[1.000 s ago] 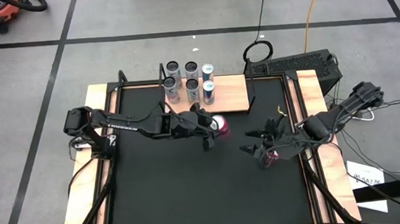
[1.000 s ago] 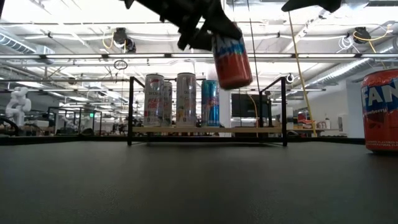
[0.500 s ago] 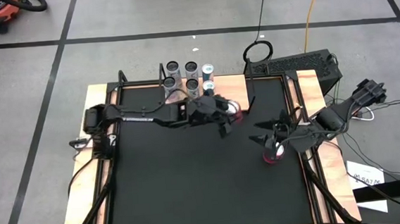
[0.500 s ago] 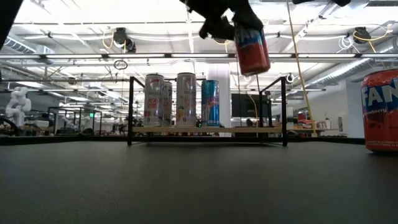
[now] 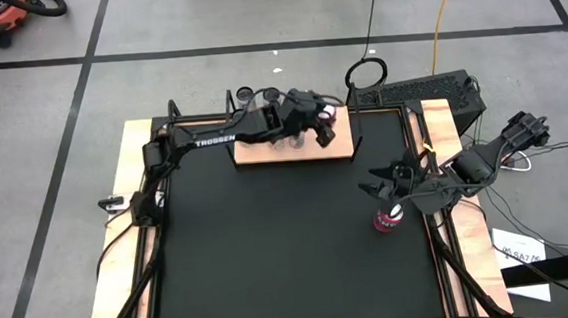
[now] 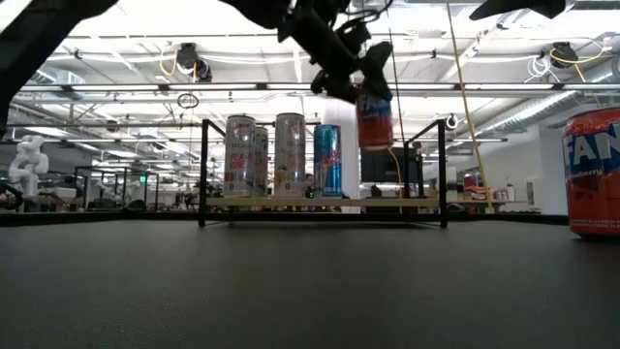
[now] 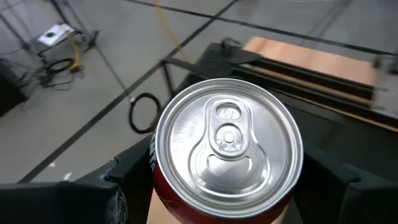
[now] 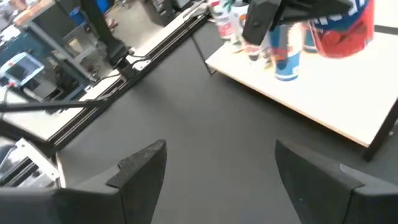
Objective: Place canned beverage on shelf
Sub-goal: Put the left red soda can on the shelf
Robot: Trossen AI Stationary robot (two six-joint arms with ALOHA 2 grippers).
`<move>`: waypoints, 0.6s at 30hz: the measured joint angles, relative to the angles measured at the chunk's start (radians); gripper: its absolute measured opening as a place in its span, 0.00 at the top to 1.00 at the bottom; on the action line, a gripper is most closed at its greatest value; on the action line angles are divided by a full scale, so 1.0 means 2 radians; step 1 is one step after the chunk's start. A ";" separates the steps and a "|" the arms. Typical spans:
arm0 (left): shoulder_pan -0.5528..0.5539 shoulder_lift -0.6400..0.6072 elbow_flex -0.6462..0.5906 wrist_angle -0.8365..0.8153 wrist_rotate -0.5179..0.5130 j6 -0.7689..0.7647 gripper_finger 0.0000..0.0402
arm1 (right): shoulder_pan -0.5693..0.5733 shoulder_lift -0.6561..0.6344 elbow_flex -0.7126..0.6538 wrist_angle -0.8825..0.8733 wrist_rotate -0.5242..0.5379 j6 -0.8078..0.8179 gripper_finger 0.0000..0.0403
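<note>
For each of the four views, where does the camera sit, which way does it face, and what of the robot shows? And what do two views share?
High view: overhead, straight down; both arms, left gripper holding the red can over the shelf.
Low view: table height, facing the shelf; left gripper above with the red can.
Left wrist view: looks down on the red can top between its fingers.
Right wrist view: faces the shelf; open right gripper.
Shared: all four show the red can.

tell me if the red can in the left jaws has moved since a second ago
Yes. In the high view the red can, held by the left gripper, went from the black tabletop to above the shelf.
</note>
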 joint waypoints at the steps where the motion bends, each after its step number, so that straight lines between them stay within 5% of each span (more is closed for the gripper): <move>1: 0.005 0.001 0.000 0.001 0.000 0.000 0.30 | -0.001 -0.001 0.000 -0.003 0.004 0.005 0.29; 7: 0.002 0.003 0.001 -0.013 0.057 0.015 0.30 | -0.022 0.000 0.000 -0.014 0.011 0.011 0.29; 18: -0.016 0.006 0.000 -0.072 0.058 0.040 0.30 | -0.056 -0.016 0.000 -0.014 0.013 0.001 0.29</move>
